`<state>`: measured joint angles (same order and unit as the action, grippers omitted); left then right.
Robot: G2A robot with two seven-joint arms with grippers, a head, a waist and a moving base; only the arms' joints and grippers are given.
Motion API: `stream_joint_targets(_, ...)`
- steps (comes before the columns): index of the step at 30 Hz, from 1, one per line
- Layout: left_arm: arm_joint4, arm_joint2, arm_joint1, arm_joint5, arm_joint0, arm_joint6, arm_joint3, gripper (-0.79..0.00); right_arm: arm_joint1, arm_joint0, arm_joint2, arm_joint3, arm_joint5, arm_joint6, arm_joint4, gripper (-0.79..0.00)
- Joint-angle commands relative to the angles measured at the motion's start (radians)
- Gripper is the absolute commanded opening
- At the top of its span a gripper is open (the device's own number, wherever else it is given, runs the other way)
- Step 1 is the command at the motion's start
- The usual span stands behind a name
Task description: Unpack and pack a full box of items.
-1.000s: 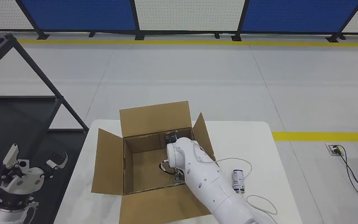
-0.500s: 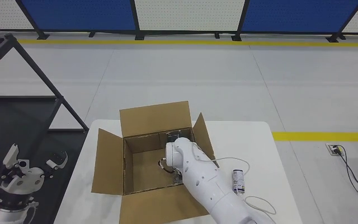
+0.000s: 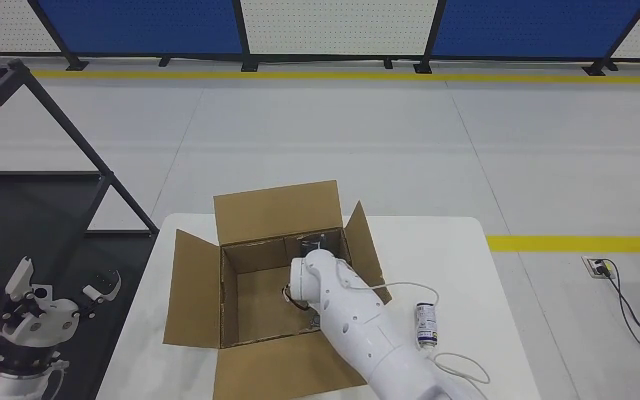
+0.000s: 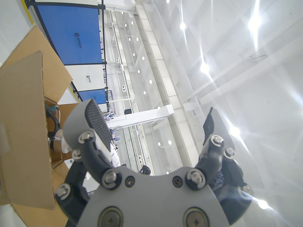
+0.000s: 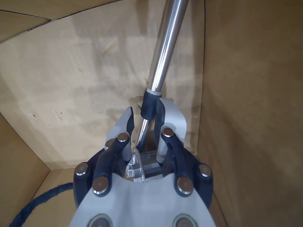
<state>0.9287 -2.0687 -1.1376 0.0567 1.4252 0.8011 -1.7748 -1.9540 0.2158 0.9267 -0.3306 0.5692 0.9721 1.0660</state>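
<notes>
White right arm (image 3: 340, 310) shifted sideways inside open brown cardboard box (image 3: 195, 300), wrist drawing away from box wall on its outer side, toward box middle. Beyond wrist, dark packet (image 3: 318, 240) in far corner more exposed. Beside arm, small white can (image 3: 426, 325) less covered.

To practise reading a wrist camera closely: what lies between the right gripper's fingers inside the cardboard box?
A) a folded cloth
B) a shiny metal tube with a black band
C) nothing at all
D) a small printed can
B: the right wrist view shows a shiny metal tube with a black band running between the fingers of the right gripper, inside the cardboard box.
</notes>
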Motion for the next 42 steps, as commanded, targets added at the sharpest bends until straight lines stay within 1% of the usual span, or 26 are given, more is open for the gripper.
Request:
stream_joint_targets(1,0.0,0.0,0.0,0.0,0.0,0.0,0.0,0.0,-0.004,-0.006,0.001,0.015,0.009,-0.009,-0.004,-0.57)
stream_joint_targets(8,0.0,0.0,0.0,0.0,0.0,0.0,0.0,0.0,-0.016,-0.022,0.005,0.061,0.018,-0.033,-0.018,-0.56)
stream_joint_targets(20,0.0,0.0,0.0,0.0,0.0,0.0,0.0,0.0,-0.025,-0.038,0.015,0.114,-0.024,-0.063,-0.041,-0.573)
stream_joint_targets(22,0.0,0.0,0.0,0.0,0.0,0.0,0.0,0.0,-0.026,-0.04,0.015,0.122,-0.032,-0.066,-0.041,-0.588)
stream_joint_targets(23,0.0,0.0,0.0,0.0,0.0,0.0,0.0,0.0,-0.026,-0.041,0.016,0.125,-0.035,-0.066,-0.042,-0.631)
stream_joint_targets(24,0.0,0.0,0.0,0.0,0.0,0.0,0.0,0.0,-0.026,-0.043,0.016,0.128,-0.038,-0.068,-0.043,-0.656)
stream_joint_targets(25,0.0,0.0,0.0,0.0,0.0,0.0,0.0,0.0,-0.027,-0.044,0.018,0.13,-0.041,-0.068,-0.046,-0.785)
stream_joint_targets(34,0.0,0.0,0.0,0.0,0.0,0.0,0.0,0.0,-0.025,-0.047,0.028,0.133,-0.049,-0.096,-0.061,-0.785)
stream_joint_targets(42,0.0,0.0,0.0,0.0,0.0,0.0,0.0,0.0,-0.014,-0.042,0.048,0.112,-0.078,-0.119,-0.085,-0.785)
